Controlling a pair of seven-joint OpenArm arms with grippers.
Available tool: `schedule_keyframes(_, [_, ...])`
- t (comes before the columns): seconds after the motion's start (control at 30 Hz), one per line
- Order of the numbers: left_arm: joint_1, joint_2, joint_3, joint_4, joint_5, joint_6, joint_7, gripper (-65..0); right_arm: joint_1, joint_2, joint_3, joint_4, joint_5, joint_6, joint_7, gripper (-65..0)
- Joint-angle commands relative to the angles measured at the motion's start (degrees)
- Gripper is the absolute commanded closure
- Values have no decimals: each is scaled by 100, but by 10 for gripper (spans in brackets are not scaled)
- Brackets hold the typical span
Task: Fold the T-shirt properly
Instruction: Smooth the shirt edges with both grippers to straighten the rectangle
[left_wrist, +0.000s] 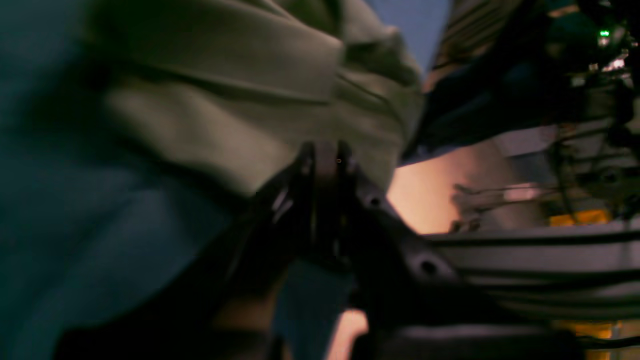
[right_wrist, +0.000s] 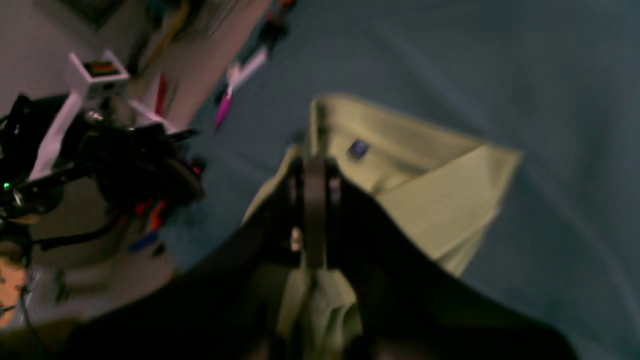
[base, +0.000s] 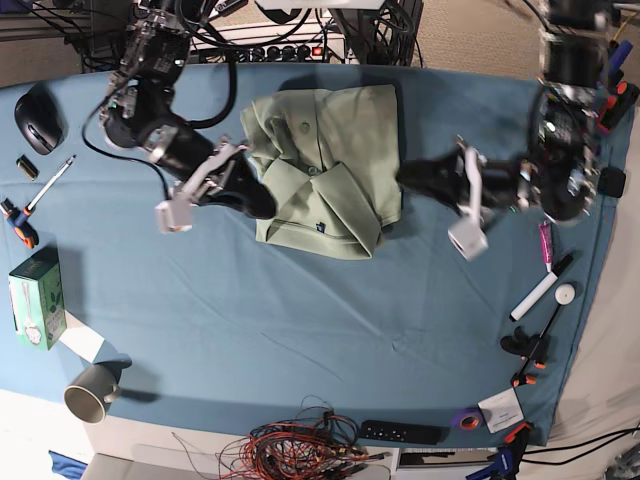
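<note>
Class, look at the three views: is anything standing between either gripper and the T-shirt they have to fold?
Nothing visible does. The right gripper is shut and empty above one edge of the T-shirt, and the left gripper is shut and empty above the shirt's opposite edge. Only the tablecloth lies around it.

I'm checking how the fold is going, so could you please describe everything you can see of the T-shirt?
The T-shirt is pale sage-green, of soft woven-looking cloth, with a collar, small buttons and a tiny dark blue tag. It lies partly folded into a rough rectangle near the far middle of the teal tablecloth, collar side up, with wrinkles and uneven edges. The right gripper is shut and empty above one edge; the left gripper is shut and empty above the opposite edge.
</note>
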Motion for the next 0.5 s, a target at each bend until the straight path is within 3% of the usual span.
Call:
schedule_keyframes(0.0, [22, 44, -37, 83, -163, -6, -79, 0, 61, -2, 0, 85, 136, 12, 166, 0])
schedule_keyframes(0.27, [632, 859, -35, 83, -163, -6, -79, 0, 66, -76, 4, 28, -326, 12, 374, 0])
schedule_keyframes(0.47, [975, 1113, -33, 79, -163, -6, -79, 0, 227, -79, -11, -726, -461, 12, 516, 0])
